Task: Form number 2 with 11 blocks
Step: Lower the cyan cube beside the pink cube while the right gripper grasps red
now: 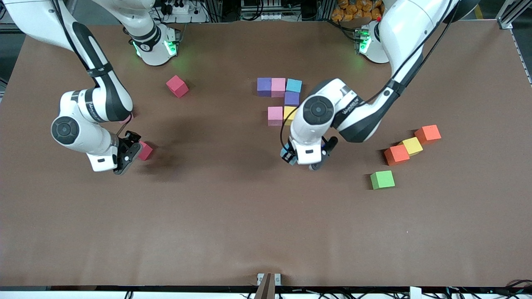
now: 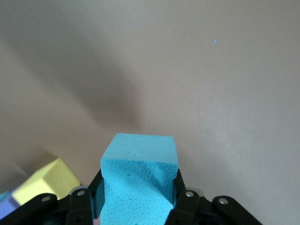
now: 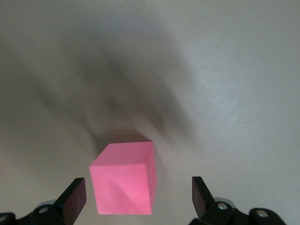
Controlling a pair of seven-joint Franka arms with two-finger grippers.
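1. Looking down from the front view, you see the brown worktop (image 1: 232, 216) with small matte foam cubes scattered across it and a partly built figure near its middle.
2. Your left claw (image 2: 137, 199) is clamped on a light blue foam cube (image 2: 138, 185); the left wrist view shows both black fingers (image 2: 185, 201) pressed against its sides, above bare worktop just nearer the front camera than the figure.
3. Your right claw (image 3: 138, 199) stands wide apart, its fingers (image 3: 74, 197) on either side of a pink foam cube (image 3: 123, 183) without touching it; that cube sits on the worktop toward the right arm's end.
4. The unfinished number 2 (image 1: 282, 99) has a row of a purple cube (image 1: 264, 86), a pink cube (image 1: 278, 86) and a second light blue cube (image 1: 294, 85) touching one another. A second purple cube (image 1: 291, 98) sits just nearer the camera, under the light blue one, and nearer again lie another pink cube (image 1: 275, 115) and a yellow cube (image 1: 289, 114) side by side, the yellow one partly hidden by the left arm.
5. A red cube (image 1: 177, 86) lies alone, tilted, near the right arm's base.
6. Toward the left arm's end you find an orange cube (image 1: 427, 134), a second yellow cube (image 1: 412, 145) and another orange cube (image 1: 396, 154) touching in a slanted line, with a green cube (image 1: 382, 180) nearer the camera and apart from them.
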